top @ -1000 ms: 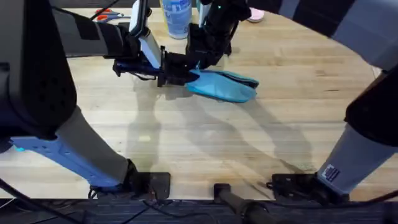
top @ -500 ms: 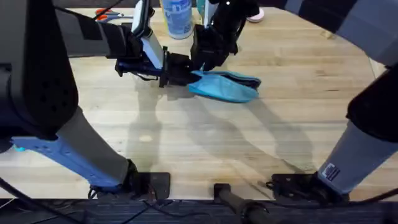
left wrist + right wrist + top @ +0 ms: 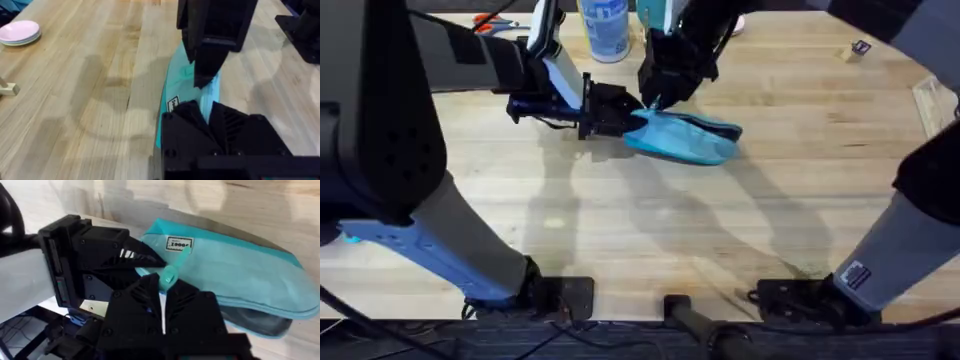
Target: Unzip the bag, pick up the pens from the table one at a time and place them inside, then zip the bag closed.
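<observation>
Wooden tabletop [image 3: 620,230], plank grain. Left hand [image 3: 612,110] pinches the bag's [image 3: 685,140] left end. Bag lies far-centre, long axis running left-right, slightly angled. Small white label [image 3: 179,244] near that end, print unreadable. Right hand [image 3: 658,97] is pressed together on the zipper pull tab [image 3: 169,274].

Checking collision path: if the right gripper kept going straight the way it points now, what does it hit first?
Likely the bag itself. The right gripper is shut on the pull tab at the bag's end, with the left gripper clamping that same end alongside. Beyond it, the table.
</observation>
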`<state>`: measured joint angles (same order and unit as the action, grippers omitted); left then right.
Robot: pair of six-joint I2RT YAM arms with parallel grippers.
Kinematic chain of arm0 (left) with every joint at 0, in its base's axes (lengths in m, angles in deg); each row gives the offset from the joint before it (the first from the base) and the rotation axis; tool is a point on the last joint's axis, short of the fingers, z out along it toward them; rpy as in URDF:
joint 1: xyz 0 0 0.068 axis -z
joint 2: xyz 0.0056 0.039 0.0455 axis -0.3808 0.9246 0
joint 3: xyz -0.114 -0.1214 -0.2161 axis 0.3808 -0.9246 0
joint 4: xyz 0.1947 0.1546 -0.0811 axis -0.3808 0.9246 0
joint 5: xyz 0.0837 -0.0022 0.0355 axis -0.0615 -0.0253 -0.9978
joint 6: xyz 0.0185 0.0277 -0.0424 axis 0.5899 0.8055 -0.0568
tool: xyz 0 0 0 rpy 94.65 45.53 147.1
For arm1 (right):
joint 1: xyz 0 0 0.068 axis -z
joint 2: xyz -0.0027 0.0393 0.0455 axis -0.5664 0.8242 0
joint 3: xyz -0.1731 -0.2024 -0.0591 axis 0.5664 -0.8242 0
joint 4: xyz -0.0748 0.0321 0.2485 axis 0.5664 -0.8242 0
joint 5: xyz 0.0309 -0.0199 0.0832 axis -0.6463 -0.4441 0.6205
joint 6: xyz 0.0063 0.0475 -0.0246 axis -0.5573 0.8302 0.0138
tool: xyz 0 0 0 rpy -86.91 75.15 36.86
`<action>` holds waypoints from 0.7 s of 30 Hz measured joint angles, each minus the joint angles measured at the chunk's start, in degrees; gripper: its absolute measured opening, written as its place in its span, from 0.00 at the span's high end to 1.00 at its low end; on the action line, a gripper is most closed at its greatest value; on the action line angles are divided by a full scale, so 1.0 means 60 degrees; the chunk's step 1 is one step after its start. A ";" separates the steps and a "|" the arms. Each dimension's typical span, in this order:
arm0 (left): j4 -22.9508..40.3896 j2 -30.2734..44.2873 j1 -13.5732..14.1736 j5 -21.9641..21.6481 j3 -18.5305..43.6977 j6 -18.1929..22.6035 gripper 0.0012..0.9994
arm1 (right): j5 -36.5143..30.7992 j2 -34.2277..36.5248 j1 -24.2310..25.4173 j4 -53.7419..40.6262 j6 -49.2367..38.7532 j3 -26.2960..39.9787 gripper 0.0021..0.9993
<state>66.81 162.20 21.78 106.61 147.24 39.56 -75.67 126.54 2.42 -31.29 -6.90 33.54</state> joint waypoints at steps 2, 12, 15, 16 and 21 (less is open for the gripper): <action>0.0000 -0.0002 0.0028 0.0033 0.0000 -0.0022 0.96 | 0.0055 -0.0013 0.0055 -0.0067 -0.0075 0.0000 0.97; 0.0000 -0.0004 0.0062 0.0110 0.0000 -0.0066 0.96 | 0.0322 -0.0089 0.0544 -0.0622 -0.0324 0.0000 0.97; -0.0006 -0.0002 0.0059 0.0033 0.0000 -0.0089 0.96 | 0.0164 -0.0106 0.0742 -0.0948 -0.0355 0.0000 0.97; -0.0011 -0.0004 0.0059 0.0026 0.0000 -0.0088 0.96 | 0.0110 -0.0106 0.0794 -0.1010 -0.0365 0.0000 0.97; -0.0004 0.0000 0.0062 -0.0011 0.0000 -0.0091 0.96 | -0.0203 -0.0121 0.0853 -0.1291 -0.0400 0.0000 0.97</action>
<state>66.79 162.20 22.16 106.54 147.24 39.01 -76.89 125.82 7.54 -39.03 -9.29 33.54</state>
